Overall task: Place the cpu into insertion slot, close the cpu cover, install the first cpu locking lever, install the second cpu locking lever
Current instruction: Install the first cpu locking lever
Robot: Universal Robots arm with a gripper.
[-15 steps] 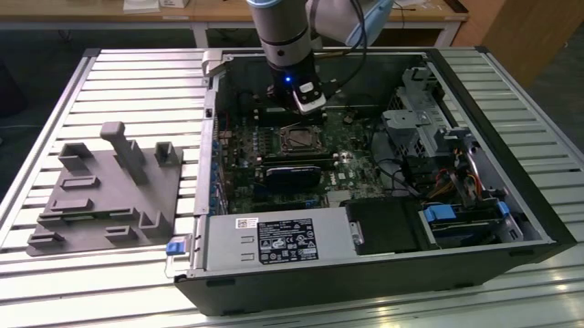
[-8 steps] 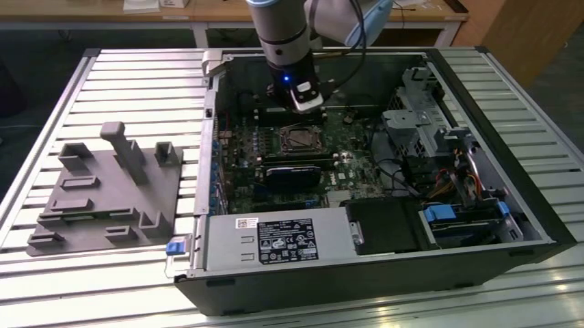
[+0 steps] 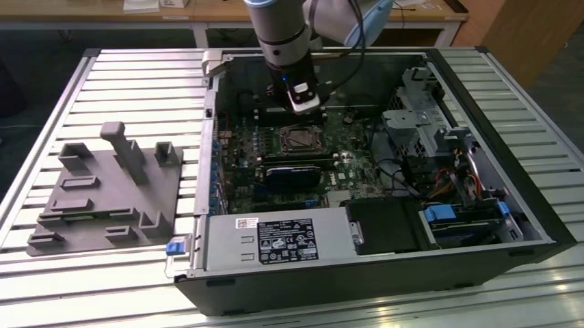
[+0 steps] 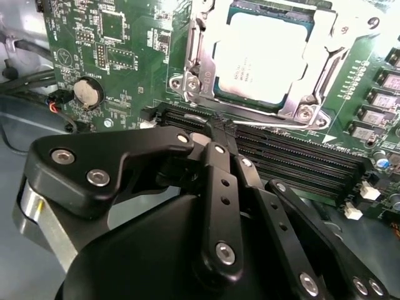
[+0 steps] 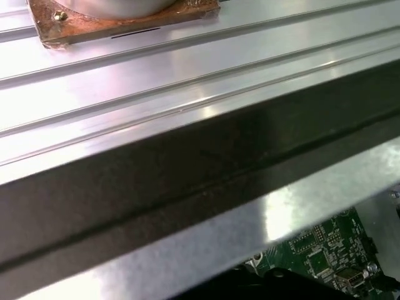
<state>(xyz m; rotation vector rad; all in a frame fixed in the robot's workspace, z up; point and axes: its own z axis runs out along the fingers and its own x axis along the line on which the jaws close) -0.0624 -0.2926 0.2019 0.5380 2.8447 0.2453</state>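
In the second wrist view the cpu lies flat in the insertion slot, its pale metallic top showing through the window of the cpu cover. That silvery cover frame lies down around the chip. I cannot tell how the locking levers stand. My gripper hovers just off the socket's edge, over the black memory slots; its black fingers are shut with nothing between them. In the exterior view the gripper hangs inside the open computer case, just behind the insertion slot.
A black fan card sits in front of the socket and a power supply at the case front. Drive cages and cables fill the exterior view's right. A grey fixture plate lies on the slatted table. The case wall is close.
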